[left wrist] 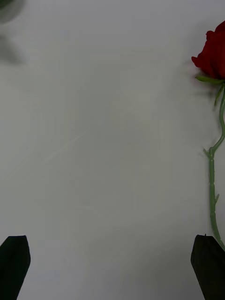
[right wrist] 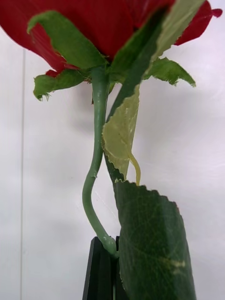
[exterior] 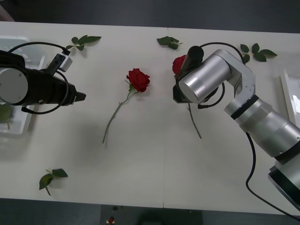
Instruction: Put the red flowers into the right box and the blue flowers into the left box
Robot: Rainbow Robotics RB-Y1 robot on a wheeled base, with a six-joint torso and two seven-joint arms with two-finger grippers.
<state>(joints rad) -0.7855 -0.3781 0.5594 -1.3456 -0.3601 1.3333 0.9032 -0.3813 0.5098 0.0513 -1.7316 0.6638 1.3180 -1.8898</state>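
Now, right tool (right wrist: 107, 262): clamped on a red rose stem (right wrist: 96, 164), frame centre-right.
Left tool (left wrist: 112, 262): apart, over bare bench (exterior: 150, 159), left side.
Second rose (exterior: 138, 79): lying mid-frame.

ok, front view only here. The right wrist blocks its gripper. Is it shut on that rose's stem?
Observer: Yes. In the right wrist view, the right gripper is shut on the stem of the held rose.
Operator: And the left one, open?
Observer: Open. In the left wrist view, the left gripper has its fingers wide apart.
Operator: Is it lined up on the second rose?
Observer: Not quite. The stem end of the loose rose lies beside one finger, not between the two.
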